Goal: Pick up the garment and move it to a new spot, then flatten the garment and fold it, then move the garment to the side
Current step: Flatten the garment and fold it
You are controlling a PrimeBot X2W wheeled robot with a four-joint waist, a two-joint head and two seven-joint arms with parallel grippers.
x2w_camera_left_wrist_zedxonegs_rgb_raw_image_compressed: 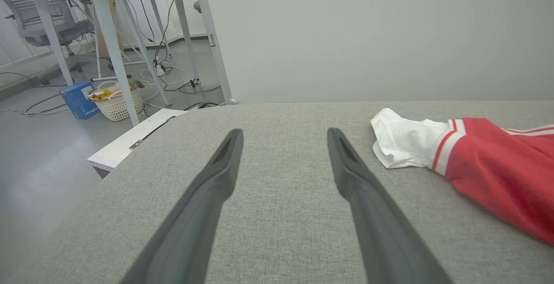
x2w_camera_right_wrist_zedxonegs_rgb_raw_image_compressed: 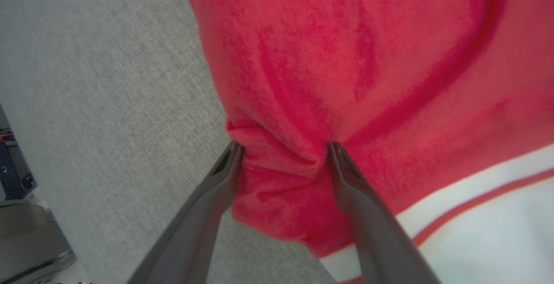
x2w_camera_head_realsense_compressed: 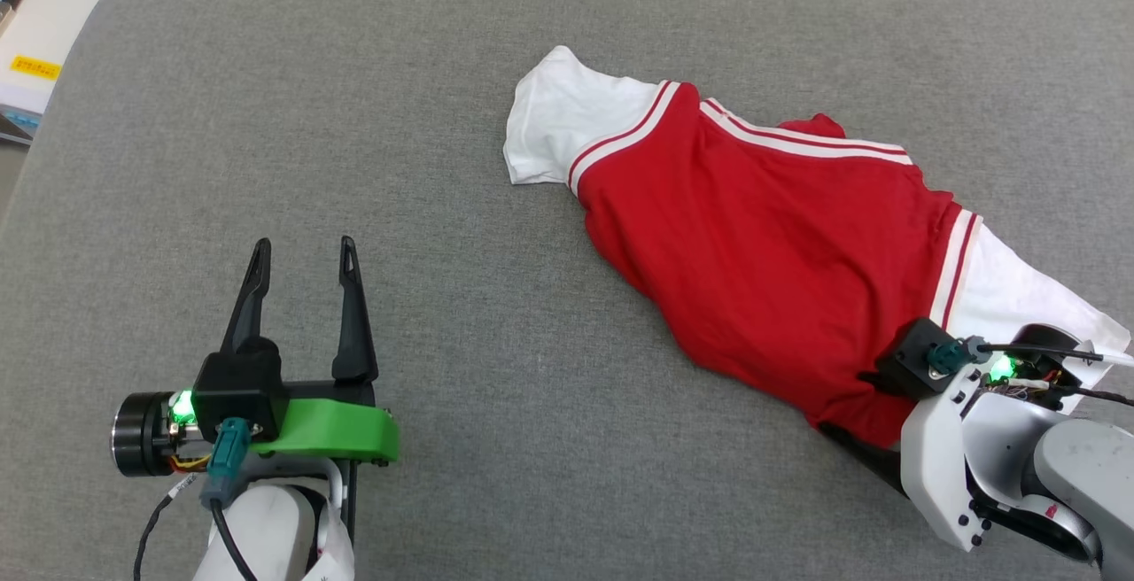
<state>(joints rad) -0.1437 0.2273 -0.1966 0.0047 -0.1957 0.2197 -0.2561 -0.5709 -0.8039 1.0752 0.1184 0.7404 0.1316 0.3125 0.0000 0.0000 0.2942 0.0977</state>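
You are at the very start of the job, by my reading; the garment (x2w_camera_head_realsense_compressed: 762,244) lies rumpled and slanted on the right half of the grey padded surface (x2w_camera_head_realsense_compressed: 425,120), one white sleeve toward the far middle, the other by the right arm, the plain red side up; it looks neither lifted, flattened nor folded, so the move, the smoothing, the folds and the final shift aside are all left. Your right gripper (x2w_camera_right_wrist_zedxonegs_rgb_raw_image_compressed: 284,145) is at the near red hem, jaws spread wide with a bunched ridge of cloth between the fingers, touching them but not pinched; I judge the first pick-up is what it is set for. Your left gripper (x2w_camera_head_realsense_compressed: 304,244) hangs with jaws wide apart and nothing in them over bare cloth, well apart from the shirt. The surface is a woven grey fabric with a rounded corner at the far left; beyond its edge the left wrist view shows a pale wall (x2w_camera_left_wrist_zedxonegs_rgb_raw_image_compressed: 368,28), white desk legs (x2w_camera_left_wrist_zedxonegs_rgb_raw_image_compressed: 112,37), a white basket (x2w_camera_left_wrist_zedxonegs_rgb_raw_image_compressed: 114,102) beside a blue box (x2w_camera_left_wrist_zedxonegs_rgb_raw_image_compressed: 78,100), and loose cables on the floor.
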